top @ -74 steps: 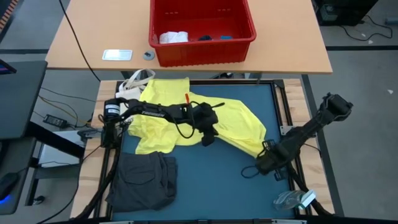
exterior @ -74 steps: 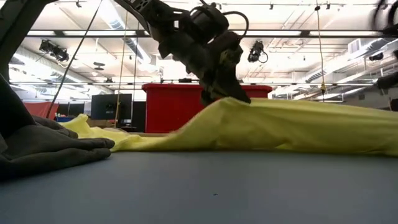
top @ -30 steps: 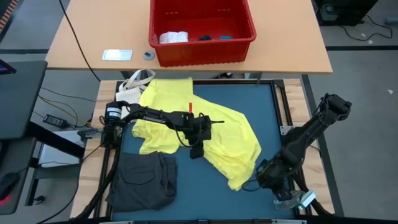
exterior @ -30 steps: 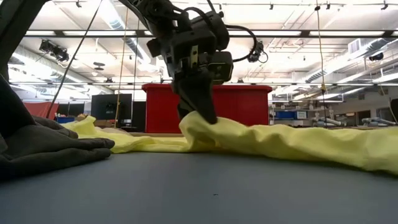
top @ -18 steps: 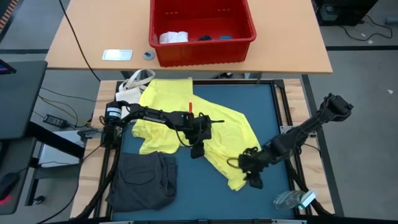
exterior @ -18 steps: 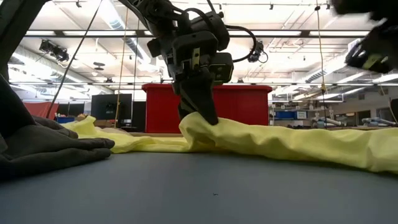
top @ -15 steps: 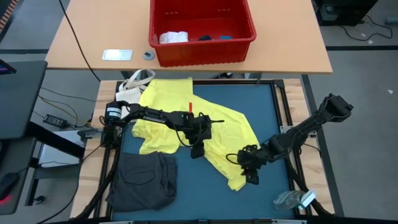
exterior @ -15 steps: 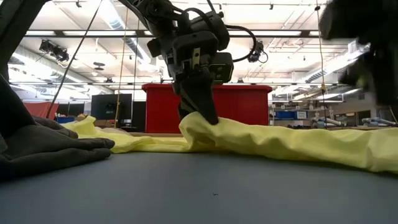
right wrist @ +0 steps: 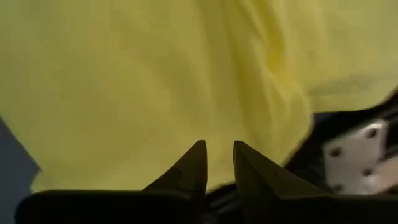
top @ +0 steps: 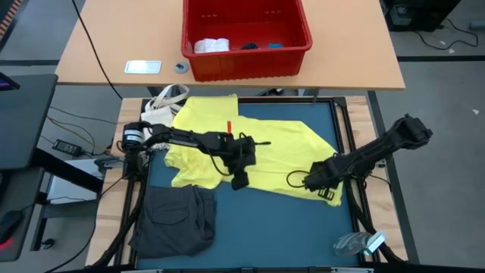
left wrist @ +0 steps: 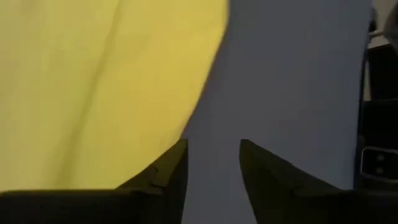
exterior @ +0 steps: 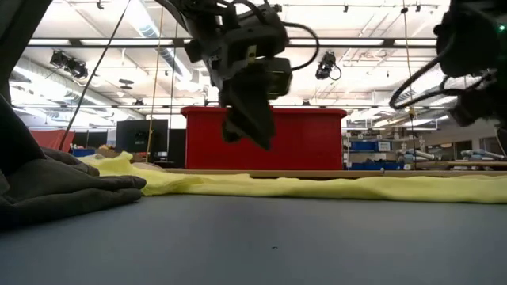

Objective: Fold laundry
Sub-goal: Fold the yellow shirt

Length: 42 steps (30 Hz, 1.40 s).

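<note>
Yellow T-shirt (top: pixel 258 155) spread flat on the blue mat (top: pixel 258 220), its near edge lying under the left gripper (top: pixel 239 180), fingers parted and empty, its right corner beneath the right gripper (top: pixel 327 192), fingers narrowly parted, grey garment (top: pixel 176 220) lying left of the left gripper

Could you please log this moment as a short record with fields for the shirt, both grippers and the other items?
yellow shirt: spread flat on the blue mat
left gripper: open, lifted above the shirt's near edge, holding nothing
right gripper: over the shirt's right corner, fingers slightly apart, nothing between them
grey garment: folded, near-left corner of the mat
red basket: on the wooden table beyond, holding small cloth pieces
white bag: at the mat's far-left corner
</note>
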Tool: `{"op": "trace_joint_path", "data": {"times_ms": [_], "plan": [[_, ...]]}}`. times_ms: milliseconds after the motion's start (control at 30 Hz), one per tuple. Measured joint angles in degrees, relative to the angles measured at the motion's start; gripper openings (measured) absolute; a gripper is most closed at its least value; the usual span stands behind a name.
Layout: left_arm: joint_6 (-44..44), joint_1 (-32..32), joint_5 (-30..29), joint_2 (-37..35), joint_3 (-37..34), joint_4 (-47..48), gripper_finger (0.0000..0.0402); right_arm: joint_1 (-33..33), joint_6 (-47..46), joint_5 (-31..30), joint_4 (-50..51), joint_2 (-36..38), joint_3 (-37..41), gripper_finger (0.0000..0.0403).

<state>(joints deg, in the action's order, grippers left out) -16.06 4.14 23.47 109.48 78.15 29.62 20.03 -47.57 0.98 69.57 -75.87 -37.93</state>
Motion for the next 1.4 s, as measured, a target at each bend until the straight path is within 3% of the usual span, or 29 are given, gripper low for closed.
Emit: {"op": "trace_joint_path", "data": {"times_ms": [200,333,500,700,833,1000,1100,1267,1400], "plan": [[7.2,2.6,-6.0,-7.2,-3.4,13.7,0.0169,-1.2,0.2,0.0,-8.3,2.8,-2.8,0.0093],[6.3,5.8,-5.7,-14.4,-17.0,10.8,0.0169,-0.9,-3.4,-0.8,-19.4,4.6,-3.1,0.0100],[-0.3,9.0,-5.2,-24.5,-30.9,11.1,0.0165,-1.6,-5.2,-9.8,-29.9,4.3,-3.1,0.0106],[-6.5,11.3,-16.2,-31.5,-30.8,24.0,0.0148,-8.6,-3.2,-13.8,-41.8,-1.2,-3.1,0.0103],[-7.7,15.2,-21.2,-32.8,-30.8,23.3,0.0138,-13.7,-0.2,-11.1,-51.7,-6.6,-3.0,0.0103],[-7.3,18.6,-19.9,-30.1,-31.4,17.1,0.0125,-17.3,1.0,-6.4,-61.0,-11.8,-3.0,0.0103],[-7.1,18.7,-22.4,-29.1,-31.5,22.8,0.0117,-18.6,0.7,-5.4,-60.0,-14.2,-3.0,0.0103],[-7.4,22.3,-33.1,-30.6,-31.6,36.7,0.0108,-19.4,-0.2,-4.5,-56.8,-17.5,-3.4,0.0102],[-7.3,25.4,-34.3,-34.8,-31.6,39.4,0.0107,-19.4,-0.3,-4.7,-56.0,-18.2,-3.5,0.0102]]}}
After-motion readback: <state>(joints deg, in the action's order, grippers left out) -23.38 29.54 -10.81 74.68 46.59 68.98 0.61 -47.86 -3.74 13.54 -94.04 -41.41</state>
